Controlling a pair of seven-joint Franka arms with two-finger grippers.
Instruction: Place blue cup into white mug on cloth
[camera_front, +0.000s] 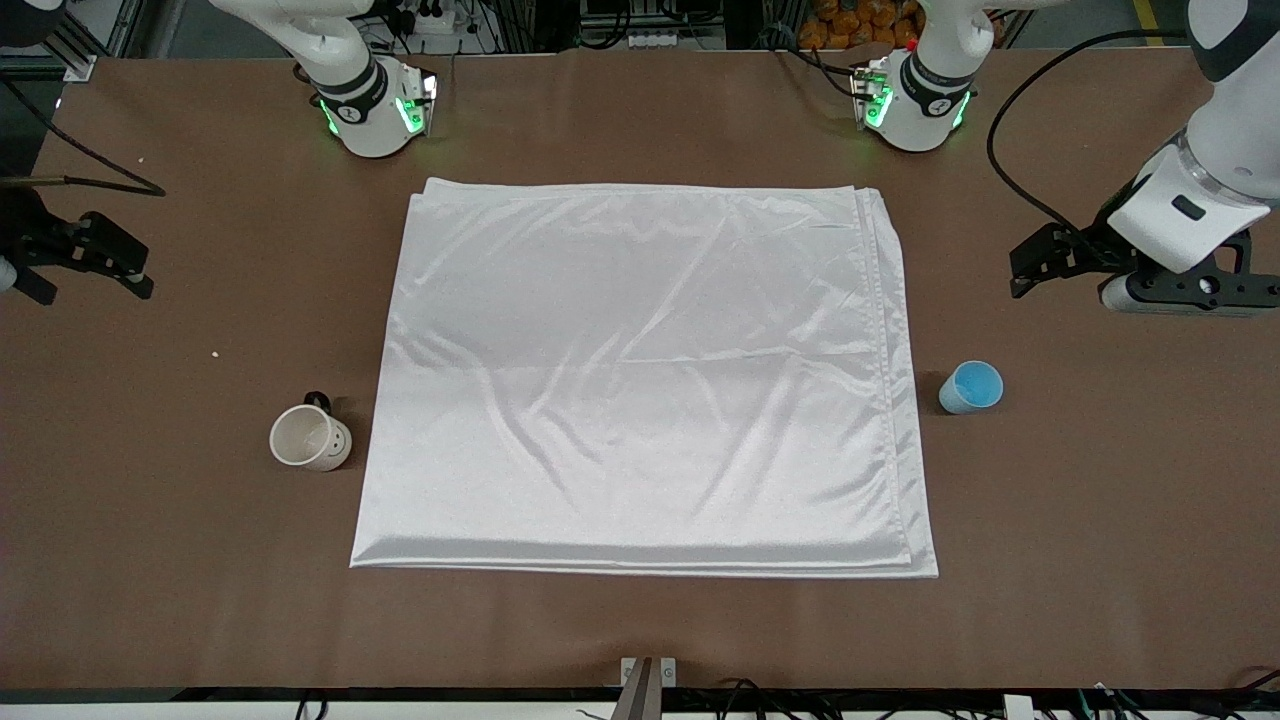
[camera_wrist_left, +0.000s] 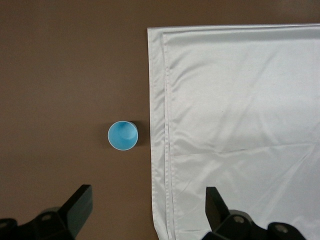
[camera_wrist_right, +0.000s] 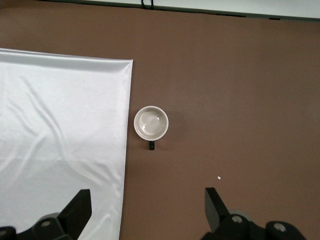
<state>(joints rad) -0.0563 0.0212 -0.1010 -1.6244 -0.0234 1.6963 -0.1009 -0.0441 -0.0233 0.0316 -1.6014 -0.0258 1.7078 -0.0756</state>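
Cups stood off the cloth (camera_front: 640, 370) at either side: the blue cup (camera_front: 971, 387) upright on the bare table (camera_front: 1100, 520) just beside the cloth's edge toward the left arm's end, the white mug (camera_front: 310, 437) upright just beside the edge toward the right arm's end, handle turned away from the front camera. The left claw (camera_wrist_left: 147, 212), jaws wide and empty, hung over bare table near the blue cup, which lay nearer the front camera than the spot beneath it; that arm looked the closer for the cup. The right claw (camera_wrist_right: 147, 212), also wide and empty, hovered over the table's right-arm end, the mug in its wrist view.
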